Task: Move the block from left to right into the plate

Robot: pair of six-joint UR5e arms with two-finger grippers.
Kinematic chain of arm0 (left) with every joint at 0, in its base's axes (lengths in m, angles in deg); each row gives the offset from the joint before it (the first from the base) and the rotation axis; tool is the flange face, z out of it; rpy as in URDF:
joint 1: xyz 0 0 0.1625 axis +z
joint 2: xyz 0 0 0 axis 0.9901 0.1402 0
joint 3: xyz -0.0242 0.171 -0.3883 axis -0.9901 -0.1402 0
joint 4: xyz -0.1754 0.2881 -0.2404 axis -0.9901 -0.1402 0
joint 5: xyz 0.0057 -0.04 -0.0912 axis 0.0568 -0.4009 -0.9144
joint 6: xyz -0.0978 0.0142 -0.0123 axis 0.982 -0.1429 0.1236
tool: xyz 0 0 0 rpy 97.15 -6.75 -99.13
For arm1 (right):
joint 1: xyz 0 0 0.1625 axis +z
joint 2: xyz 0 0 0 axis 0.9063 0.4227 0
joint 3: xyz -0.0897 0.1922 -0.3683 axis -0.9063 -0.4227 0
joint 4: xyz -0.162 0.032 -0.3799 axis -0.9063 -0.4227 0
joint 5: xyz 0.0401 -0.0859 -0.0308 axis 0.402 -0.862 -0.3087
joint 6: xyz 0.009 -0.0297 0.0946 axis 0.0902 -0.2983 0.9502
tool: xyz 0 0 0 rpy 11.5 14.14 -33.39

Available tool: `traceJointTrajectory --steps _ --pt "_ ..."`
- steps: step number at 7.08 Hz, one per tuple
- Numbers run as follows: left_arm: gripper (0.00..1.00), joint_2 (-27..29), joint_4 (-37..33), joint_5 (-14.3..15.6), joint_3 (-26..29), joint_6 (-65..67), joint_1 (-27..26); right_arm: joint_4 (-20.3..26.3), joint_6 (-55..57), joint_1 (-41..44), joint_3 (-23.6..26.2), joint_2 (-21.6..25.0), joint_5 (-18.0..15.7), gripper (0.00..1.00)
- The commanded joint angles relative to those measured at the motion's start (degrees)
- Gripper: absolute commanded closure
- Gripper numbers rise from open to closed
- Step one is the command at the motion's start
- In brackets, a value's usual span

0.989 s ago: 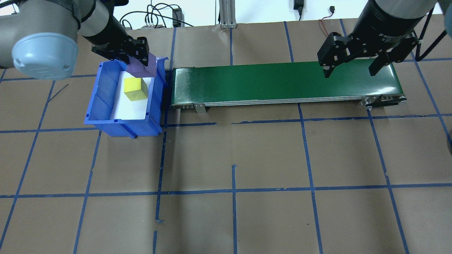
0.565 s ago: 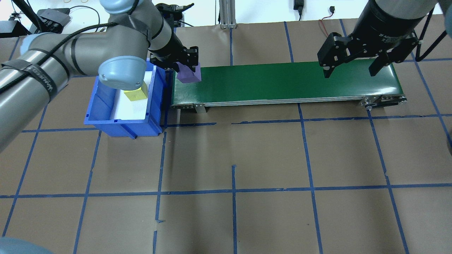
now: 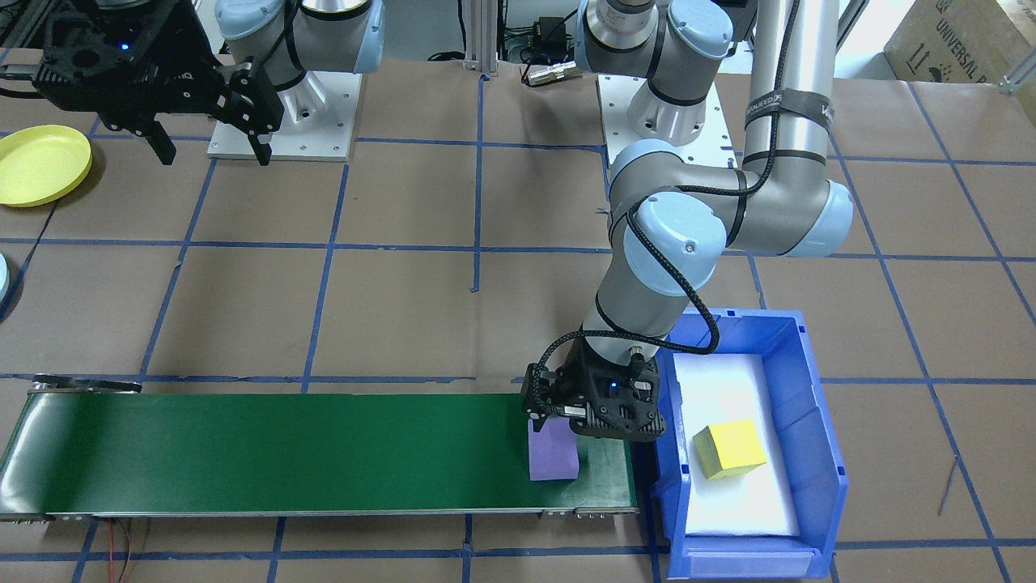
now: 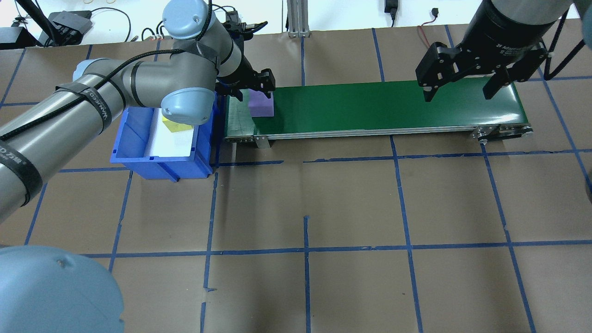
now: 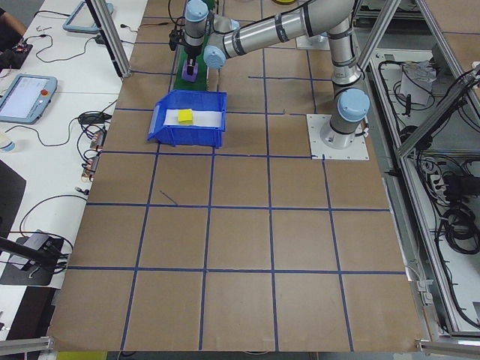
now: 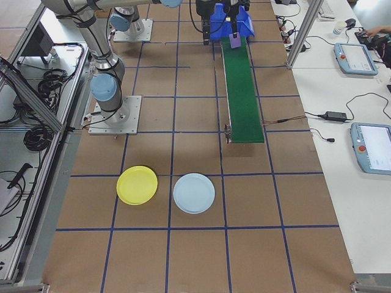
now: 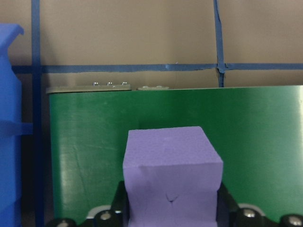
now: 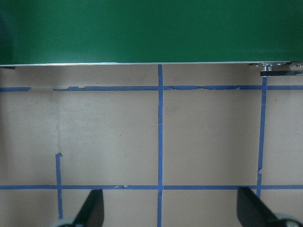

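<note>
Legible text, 2 items:
1. Cardboard box [image 3: 963,36], far corner on robot's left, is showing "UNIVERSAL", cut off at the frame edge.
2. Right arm's wrist housing [image 4: 508,39] is bearing white lettering starting "2F"; rest too small to read.

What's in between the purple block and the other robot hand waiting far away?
Only bare green belt between purple block and open right gripper, overhead view.

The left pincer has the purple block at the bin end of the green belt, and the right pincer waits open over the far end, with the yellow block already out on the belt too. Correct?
Not quite. The yellow block lies in the blue bin, as the exterior front-facing view shows. The rest holds: left pincer has the purple block at the green belt's bin end; right pincer open over the far end.
</note>
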Motion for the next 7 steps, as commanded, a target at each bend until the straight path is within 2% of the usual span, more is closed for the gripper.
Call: traceJointTrajectory --steps 1,2,4,5,7 --pt "0.00 -1.64 -1.01 2.91 3.07 -0.41 -0.01 0.00 0.00 0.02 0.00 0.00 0.00 0.00" --pt "0.00 -3.30 -5.11 3.02 4.31 -0.41 0.17 0.08 0.00 0.02 0.00 0.00 0.00 0.00" --pt "0.00 -6.12 -13.12 3.28 5.99 -4.95 7.95 -0.09 -0.61 -1.21 -0.17 -0.17 -0.09 0.00" --pt "0.00 -6.05 -13.32 3.28 6.16 -7.15 10.25 -0.09 -2.62 -2.52 -0.09 -0.26 0.43 0.00" --pt "0.00 -3.43 -13.15 3.46 5.29 -10.14 14.21 -1.05 -8.47 -7.95 -0.62 -4.28 0.79 0.00"
